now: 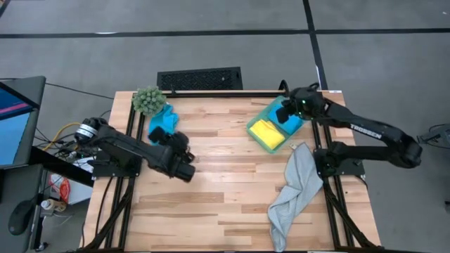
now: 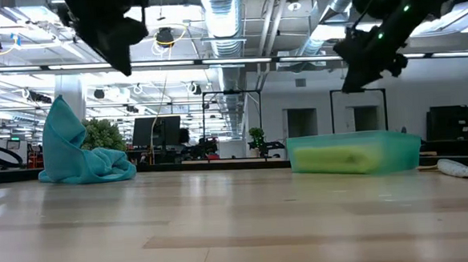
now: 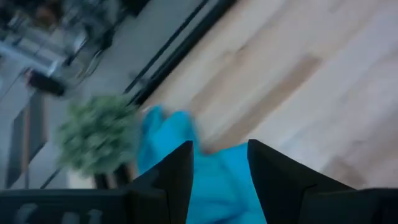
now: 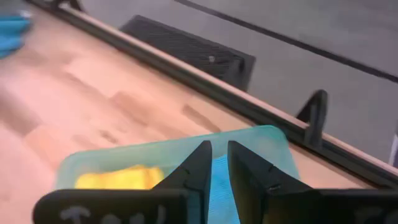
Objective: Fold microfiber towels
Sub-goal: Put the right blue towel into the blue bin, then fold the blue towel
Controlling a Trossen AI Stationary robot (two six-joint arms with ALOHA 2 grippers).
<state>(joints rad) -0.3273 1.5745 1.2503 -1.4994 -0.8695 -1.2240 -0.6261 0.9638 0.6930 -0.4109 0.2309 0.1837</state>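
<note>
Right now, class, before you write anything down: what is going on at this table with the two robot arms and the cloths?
Two dark robot arms are working through microfiber towels on a wooden table. The left hand, fingers apart and empty, hangs above a crumpled bright blue towel beside a fuzzy green ball plant. The right hand is over a translucent green rectangular bin that holds a folded yellow towel and a blue one. A larger pale grey towel lies unfolded near the table's right edge.

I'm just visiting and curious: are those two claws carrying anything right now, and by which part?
Nothing is held. The left gripper hangs open above the crumpled turquoise microfiber towel; the right gripper hovers empty over the translucent green rectangular bin.
</note>
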